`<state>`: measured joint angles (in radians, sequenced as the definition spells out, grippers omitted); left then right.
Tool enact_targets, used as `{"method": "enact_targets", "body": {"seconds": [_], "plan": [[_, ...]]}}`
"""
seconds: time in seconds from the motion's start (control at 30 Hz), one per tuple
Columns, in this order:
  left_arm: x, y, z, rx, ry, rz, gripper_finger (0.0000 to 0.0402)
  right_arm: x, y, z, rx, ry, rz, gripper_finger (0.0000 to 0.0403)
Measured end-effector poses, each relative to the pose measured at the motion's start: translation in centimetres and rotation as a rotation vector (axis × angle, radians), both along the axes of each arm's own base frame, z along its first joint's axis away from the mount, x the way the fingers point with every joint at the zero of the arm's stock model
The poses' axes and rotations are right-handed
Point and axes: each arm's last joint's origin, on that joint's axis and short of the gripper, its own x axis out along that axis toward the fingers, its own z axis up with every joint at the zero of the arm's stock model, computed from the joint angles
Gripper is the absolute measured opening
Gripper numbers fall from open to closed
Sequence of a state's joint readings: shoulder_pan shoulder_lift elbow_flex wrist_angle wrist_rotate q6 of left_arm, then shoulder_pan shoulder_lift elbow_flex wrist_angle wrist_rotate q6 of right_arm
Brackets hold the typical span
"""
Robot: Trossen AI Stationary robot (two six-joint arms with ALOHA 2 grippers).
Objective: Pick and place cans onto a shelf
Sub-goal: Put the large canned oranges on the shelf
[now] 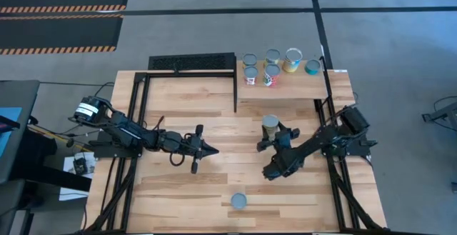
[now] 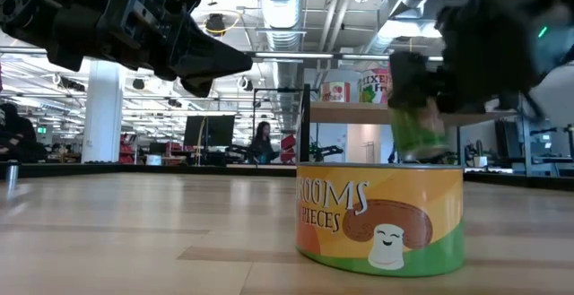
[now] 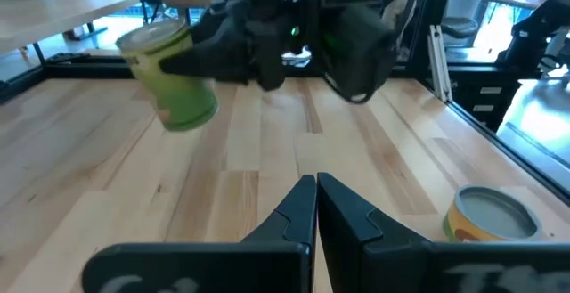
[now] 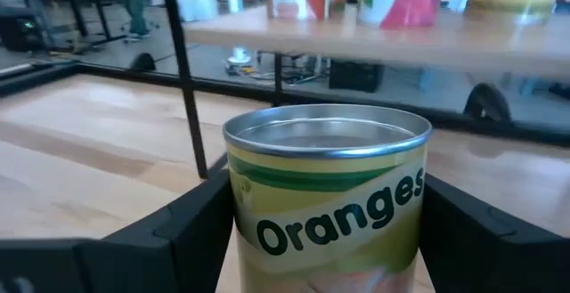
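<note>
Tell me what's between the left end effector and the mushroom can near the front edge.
Only bare wooden tabletop lies between the left end effector and the mushroom can, per the high view.

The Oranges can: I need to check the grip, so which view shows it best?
The right wrist view: the Oranges can fills it, label readable, between the right gripper fingers. High view shows only its top; low and left wrist views blur it.

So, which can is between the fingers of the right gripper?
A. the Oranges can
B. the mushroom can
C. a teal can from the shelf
A: the right wrist view shows the Oranges can standing between the right gripper fingers, while the mushroom can stands alone near the table's front.
</note>
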<state>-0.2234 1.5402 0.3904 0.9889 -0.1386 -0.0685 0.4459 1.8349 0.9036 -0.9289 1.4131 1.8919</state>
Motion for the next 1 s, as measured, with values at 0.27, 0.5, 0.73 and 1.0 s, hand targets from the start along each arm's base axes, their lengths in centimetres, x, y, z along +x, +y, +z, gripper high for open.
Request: {"method": "enact_targets", "body": {"seconds": [0.27,0.5,0.73,1.0], "plan": [[0.0,0.0,0.0,0.001,0.003,0.000,0.0002,0.8,-0.5,-2.5,0.061,0.026,-0.051,0.0306],[0.0,0.0,0.0,0.001,0.003,0.000,0.0002,0.9,-0.3,-2.2,0.179,0.089,-0.067,0.0306],[0.0,0.0,0.0,0.001,0.003,0.000,0.0002,1.1,-0.1,-1.4,0.250,0.142,-0.042,0.0306],[0.0,0.0,0.0,0.001,0.004,0.000,0.0002,1.2,0.0,-1.8,0.229,0.136,-0.038,0.0342]]}}
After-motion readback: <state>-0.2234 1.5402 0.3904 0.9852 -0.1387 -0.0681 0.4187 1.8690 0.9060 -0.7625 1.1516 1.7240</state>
